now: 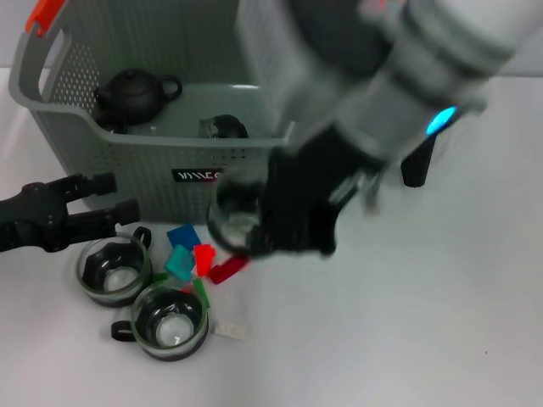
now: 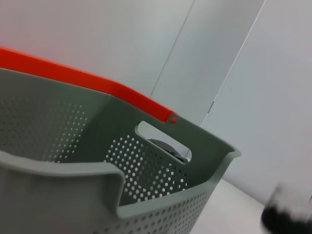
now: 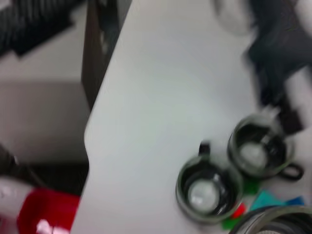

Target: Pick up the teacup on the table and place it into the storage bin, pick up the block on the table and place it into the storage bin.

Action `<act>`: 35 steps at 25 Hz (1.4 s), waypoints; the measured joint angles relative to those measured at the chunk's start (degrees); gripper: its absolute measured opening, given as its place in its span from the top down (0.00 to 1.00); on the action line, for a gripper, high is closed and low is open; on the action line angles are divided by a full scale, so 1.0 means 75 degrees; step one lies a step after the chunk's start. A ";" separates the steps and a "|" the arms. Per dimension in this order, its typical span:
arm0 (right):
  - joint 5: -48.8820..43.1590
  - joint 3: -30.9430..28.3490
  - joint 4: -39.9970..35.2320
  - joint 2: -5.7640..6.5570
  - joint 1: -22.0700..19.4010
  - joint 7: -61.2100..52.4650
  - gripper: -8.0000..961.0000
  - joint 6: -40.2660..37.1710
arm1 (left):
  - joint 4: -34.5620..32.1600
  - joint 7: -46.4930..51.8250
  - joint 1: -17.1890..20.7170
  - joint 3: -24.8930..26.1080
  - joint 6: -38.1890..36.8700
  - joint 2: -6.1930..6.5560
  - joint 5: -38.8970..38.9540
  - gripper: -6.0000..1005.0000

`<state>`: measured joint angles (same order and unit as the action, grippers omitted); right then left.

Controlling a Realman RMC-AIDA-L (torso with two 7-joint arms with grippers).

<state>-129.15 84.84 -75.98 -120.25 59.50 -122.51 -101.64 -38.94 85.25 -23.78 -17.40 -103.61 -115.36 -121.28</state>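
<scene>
Your right claw [image 1: 254, 227] was clamped on a glass teacup [image 1: 233, 216] just in front of the storage bin [image 1: 127, 161]; you needed to lift it clear of the rim before releasing. Your left claw [image 1: 114, 208] hung open beside the bin. The bin's black label [image 1: 197, 176] was unreadable.

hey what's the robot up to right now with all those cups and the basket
The right gripper is holding a glass teacup in front of the grey storage bin, seemingly carrying it there. Two more teacups sit on the table beside a heap of coloured blocks. A black teapot is already in the bin. The left gripper is open beside the bin, near the cups.
</scene>
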 joint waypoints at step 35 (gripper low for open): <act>-0.1690 -0.2648 0.4990 0.0047 0.1772 -0.0781 0.93 0.6831 | 0.0174 0.0000 0.0034 0.0054 -0.0001 -0.0041 0.0210 0.13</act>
<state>-141.83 64.98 -38.55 -119.89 72.79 -128.36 -50.41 -37.63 85.25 -23.53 -17.00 -103.62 -115.67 -119.70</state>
